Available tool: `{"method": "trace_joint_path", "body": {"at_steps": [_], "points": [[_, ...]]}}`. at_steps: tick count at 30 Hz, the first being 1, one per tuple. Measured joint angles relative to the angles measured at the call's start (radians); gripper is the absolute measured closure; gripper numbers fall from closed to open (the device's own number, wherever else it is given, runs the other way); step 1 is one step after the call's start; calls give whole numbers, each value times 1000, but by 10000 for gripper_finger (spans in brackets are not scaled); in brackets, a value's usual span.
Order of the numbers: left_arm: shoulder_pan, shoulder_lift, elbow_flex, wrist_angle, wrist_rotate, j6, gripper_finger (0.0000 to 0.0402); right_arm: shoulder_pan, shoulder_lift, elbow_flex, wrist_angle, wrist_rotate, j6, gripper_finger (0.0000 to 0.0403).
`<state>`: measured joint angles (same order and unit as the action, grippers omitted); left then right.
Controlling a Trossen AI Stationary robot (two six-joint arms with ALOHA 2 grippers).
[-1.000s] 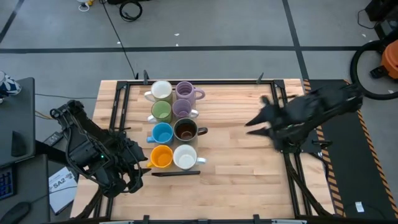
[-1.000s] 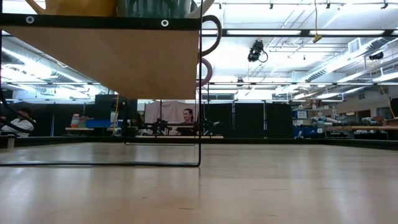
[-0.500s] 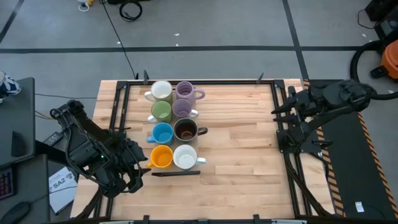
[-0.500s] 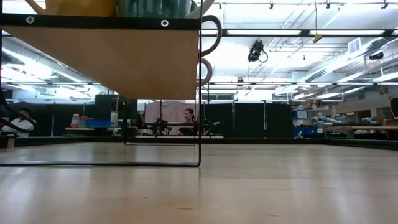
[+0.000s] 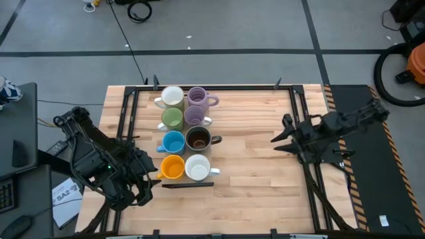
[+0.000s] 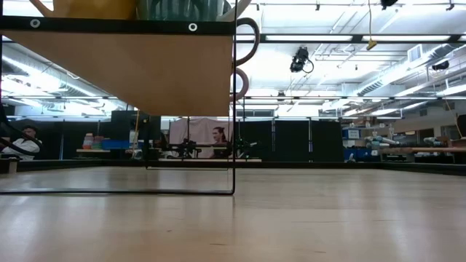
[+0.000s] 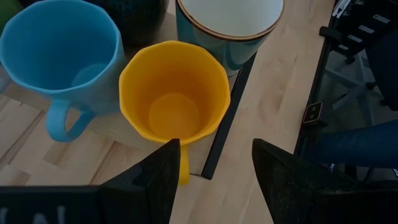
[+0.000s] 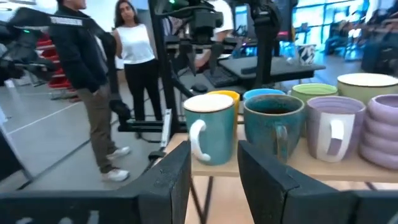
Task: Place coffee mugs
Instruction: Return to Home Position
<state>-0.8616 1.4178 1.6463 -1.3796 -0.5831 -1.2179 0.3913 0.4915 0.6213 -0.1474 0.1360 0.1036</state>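
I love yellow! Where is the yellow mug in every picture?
High view: yellow mug, lower-left among the mugs.
Low view: probably the yellow sliver at the top edge.
Left wrist view: centre, seen from above.
Right wrist view: just its rim showing.
Landmark: the blue mug beside it.

The left arm (image 5: pixel 99 159) sits folded in on itself at the left side of the high view, its joints bunched close together and the wrist turned toward the middle. The left gripper (image 5: pixel 151 179) points inward from that bundle. Its wrist view shows the 2 dark fingers (image 7: pixel 165 171) standing apart with a clear gap between them, holding nothing.

The right arm (image 5: pixel 345 123) reaches from the right side toward the middle, stretched out long rather than folded. The right gripper (image 5: pixel 279 133) leads at its tip, the 2 fingers spread like a fork. In its wrist view they are parted and empty, aimed roughly level.
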Motion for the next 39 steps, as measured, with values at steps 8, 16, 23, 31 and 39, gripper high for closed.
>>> {"method": "trace_joint_path", "body": {"at_steps": [8, 16, 23, 31, 39], "points": [[0, 0, 0, 0, 0, 0, 195, -137, -43, -145, 109, -105, -7, 266], [0, 0, 0, 1, 0, 0, 195, -227, -209, -237, 104, -182, 25, 266], [0, 0, 0, 1, 0, 0, 195, -260, -369, -309, 103, -168, 9, 266], [0, 0, 0, 1, 0, 0, 195, -291, -479, -353, 83, -155, -5, 266], [0, 0, 0, 0, 0, 0, 195, -291, -490, -457, 123, -155, 48, 266]]}}
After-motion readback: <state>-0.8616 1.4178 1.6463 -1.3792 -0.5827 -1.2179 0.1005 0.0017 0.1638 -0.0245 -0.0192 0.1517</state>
